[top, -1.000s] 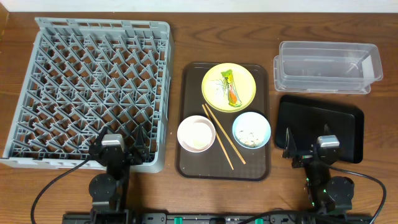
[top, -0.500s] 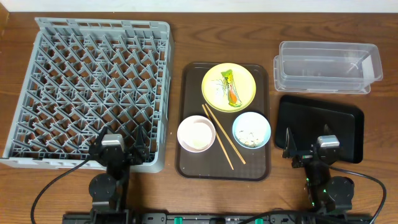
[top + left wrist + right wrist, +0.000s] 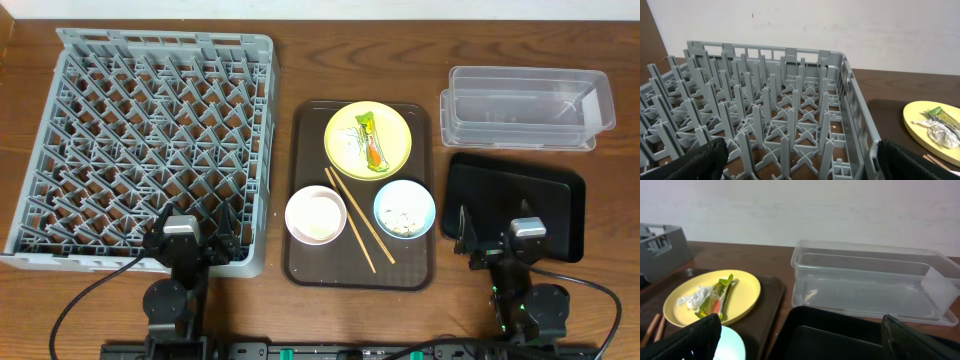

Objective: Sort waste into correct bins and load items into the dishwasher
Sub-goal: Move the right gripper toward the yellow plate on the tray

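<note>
Grey plastic fills your left side: the large square dish rack with its grid of upright pegs. The left gripper sits at its near edge. Its black fingers are spread to the corners of the wrist view and hold nothing.

In the middle lies the dark brown rectangular serving tray. At its far end is the round yellow plate, carrying the crumpled white tissue and, just beside it, the green-yellow wrapper with orange. Nearer you sit the white bowl and the light-blue bowl – beige crumbs lie in the blue one. The two thin wooden chopsticks lie slantwise between the bowls.

On your right, the clear rectangular plastic tub stands at the far side, with the flat glossy black tray just in front of it. The right gripper sits at that tray's near edge – its jaws are wide apart too, with nothing between them.
</note>
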Controlling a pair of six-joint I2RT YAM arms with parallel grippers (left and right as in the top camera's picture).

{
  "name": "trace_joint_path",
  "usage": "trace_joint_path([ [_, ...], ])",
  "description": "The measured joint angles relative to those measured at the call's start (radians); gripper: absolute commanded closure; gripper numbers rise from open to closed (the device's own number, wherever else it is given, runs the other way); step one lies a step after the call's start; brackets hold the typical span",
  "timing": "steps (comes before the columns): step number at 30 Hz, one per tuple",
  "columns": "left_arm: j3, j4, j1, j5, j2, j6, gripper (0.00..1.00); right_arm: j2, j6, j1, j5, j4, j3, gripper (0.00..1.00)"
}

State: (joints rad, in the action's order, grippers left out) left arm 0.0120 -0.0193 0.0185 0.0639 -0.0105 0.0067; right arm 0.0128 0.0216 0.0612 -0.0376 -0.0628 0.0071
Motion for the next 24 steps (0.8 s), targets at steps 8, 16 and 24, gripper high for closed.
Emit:
trace_joint_path([
  [8, 0.088, -0.190, 0.000, 0.001, -0.051, -0.014, 0.03, 0.031, 0.032, 0.000, -0.003, -0.046, 0.035, 0.01],
  [16, 0.389, -0.444, 0.000, 0.004, -0.306, -0.040, 0.03, 0.323, 0.039, 0.000, -0.019, -0.137, 0.284, 0.01],
  [24, 0.699, -0.755, 0.000, 0.005, -0.616, -0.060, 0.03, 0.772, 0.040, 0.000, -0.081, -0.391, 0.665, 0.01],
])
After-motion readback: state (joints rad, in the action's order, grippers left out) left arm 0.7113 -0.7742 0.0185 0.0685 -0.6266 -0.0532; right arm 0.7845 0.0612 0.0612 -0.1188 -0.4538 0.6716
